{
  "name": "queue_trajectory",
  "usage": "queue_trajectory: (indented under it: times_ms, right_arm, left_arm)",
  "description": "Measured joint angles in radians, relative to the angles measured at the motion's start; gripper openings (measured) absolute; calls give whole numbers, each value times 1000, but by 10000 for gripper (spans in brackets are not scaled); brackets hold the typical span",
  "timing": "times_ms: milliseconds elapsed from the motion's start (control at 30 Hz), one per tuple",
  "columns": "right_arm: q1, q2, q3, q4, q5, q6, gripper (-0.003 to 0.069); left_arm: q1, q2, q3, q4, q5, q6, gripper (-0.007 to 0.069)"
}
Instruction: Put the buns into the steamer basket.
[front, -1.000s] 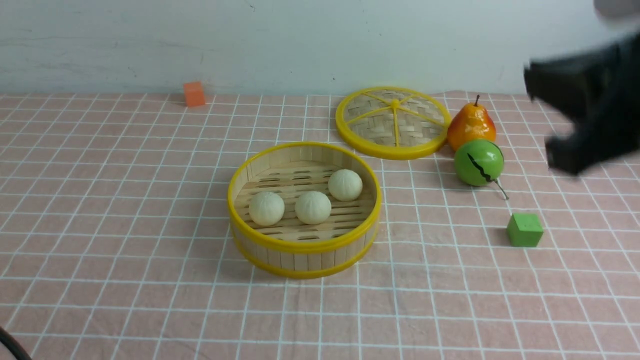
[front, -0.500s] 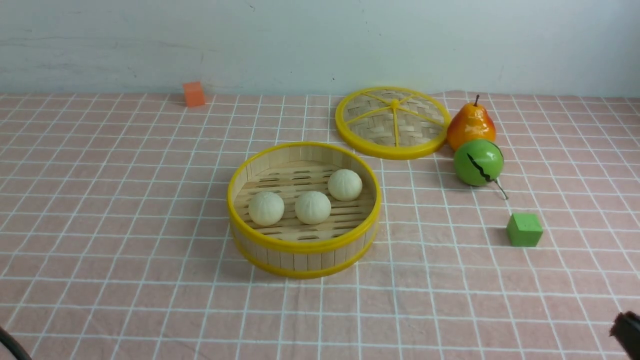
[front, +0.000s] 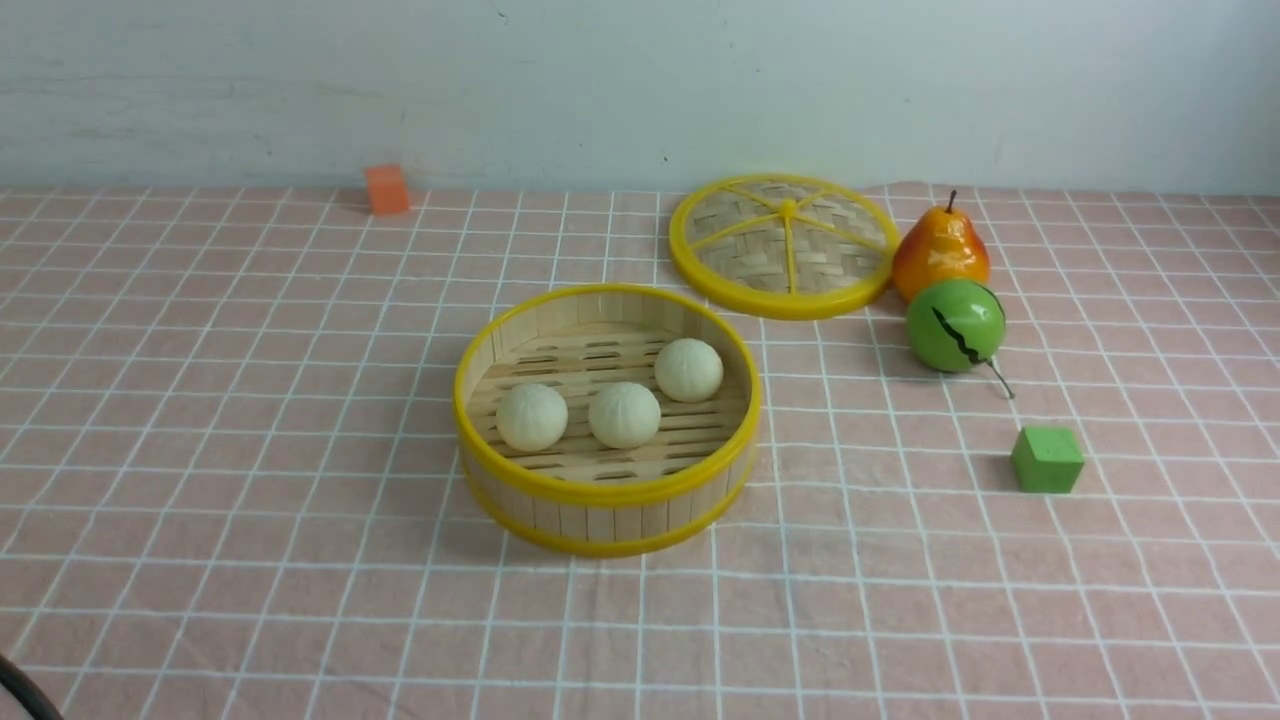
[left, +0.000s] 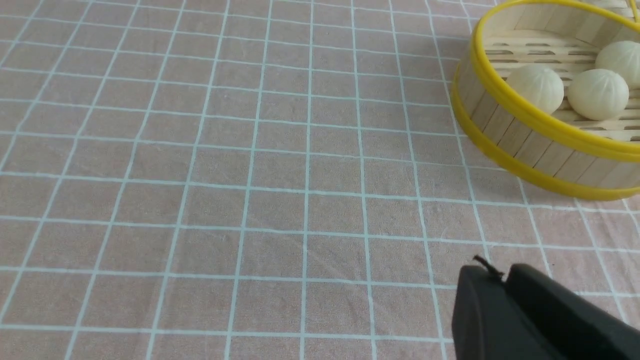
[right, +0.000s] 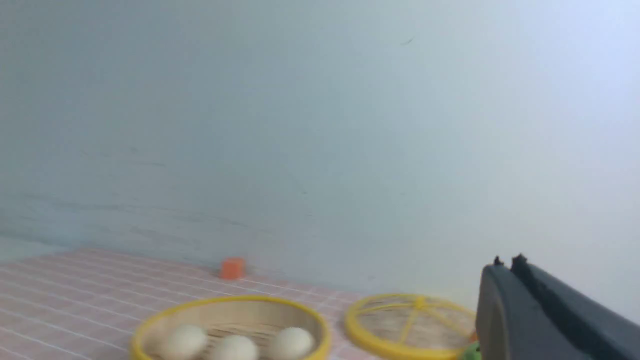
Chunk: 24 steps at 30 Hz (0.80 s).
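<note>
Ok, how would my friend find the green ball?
On the pink checked tablecloth, find the flat woven lid with yellow spokes near the back wall. To its right stands an orange pear, with the green ball just in front of it. Unlike the green cube nearby, it is round and bears a jagged black crack mark.

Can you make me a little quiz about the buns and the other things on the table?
1. How many buns lie in the steamer basket?
2. True or false: the woven lid covers the basket.
3. Which lies nearest the pear? A green ball, B green cube, C orange cube.
Key: 1. three; 2. false; 3. A.
</note>
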Motion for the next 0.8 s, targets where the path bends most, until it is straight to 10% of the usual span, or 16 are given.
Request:
queue_trajectory:
  times_ms: [333,800]
  right_arm:
    - [-408,0,0,-173,236,204,-1]
    - [-439,0,-10,-196,660,302,0]
  left_arm:
    - [0,0,0,0,0,0,64]
    - [0,0,0,0,1,0,80]
